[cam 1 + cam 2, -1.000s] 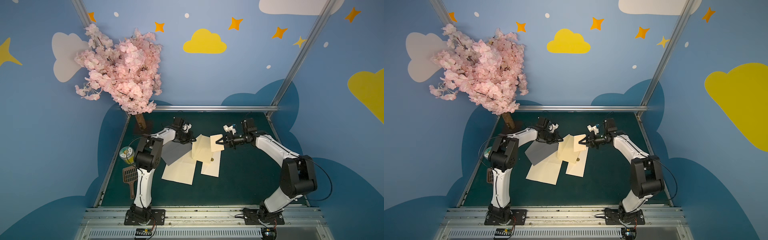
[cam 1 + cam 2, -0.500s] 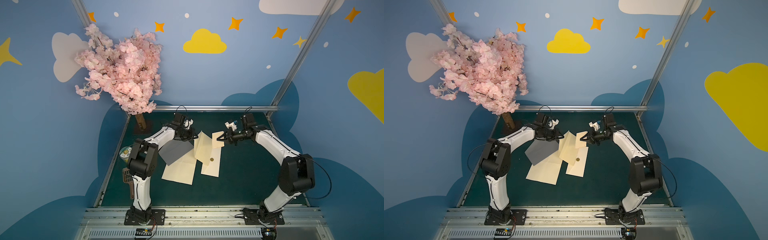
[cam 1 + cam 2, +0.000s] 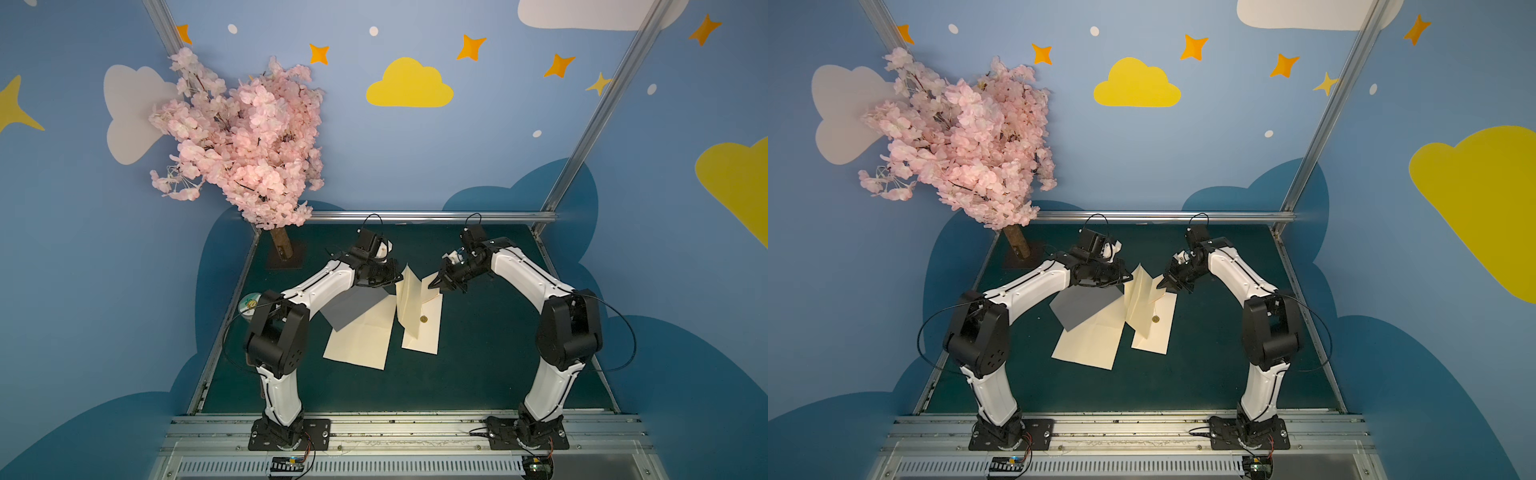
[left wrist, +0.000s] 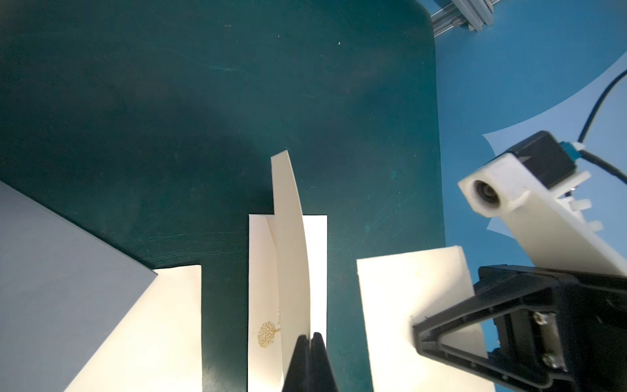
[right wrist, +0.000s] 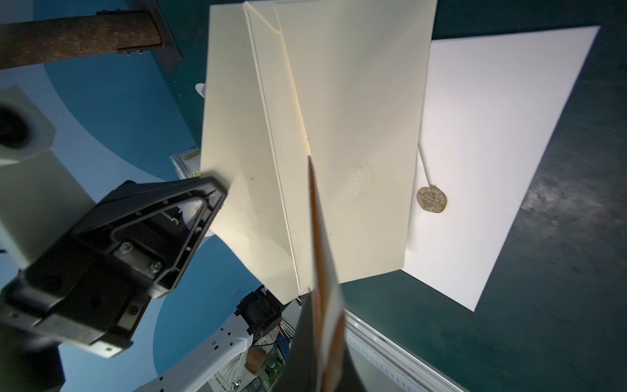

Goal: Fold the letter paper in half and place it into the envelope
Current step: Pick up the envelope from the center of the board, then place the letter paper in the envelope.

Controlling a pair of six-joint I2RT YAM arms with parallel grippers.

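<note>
Both top views: left gripper [image 3: 395, 276] and right gripper [image 3: 432, 285] each clamped on its own raised cream paper piece; three sheets lie flat: cream sheet [image 3: 360, 338], grey sheet [image 3: 348, 311], white sheet [image 3: 427, 337].

Staged robot booth; cloud-painted walls [image 3: 374, 158]

Left arm [image 3: 316, 286], right arm [image 3: 528, 270]: glossy white shells, bulky black joint housings. Black base plates [image 3: 289, 434] at 6 o'clock, corner screws. Thin black cables [image 3: 635, 338] loop off elbows. Left hand [image 3: 397, 276], right hand [image 3: 432, 284]: black, triangular ribbed fingers [image 4: 429, 334], silver screws. White camera mount [image 4: 502, 193], black module, blue connector.
</note>
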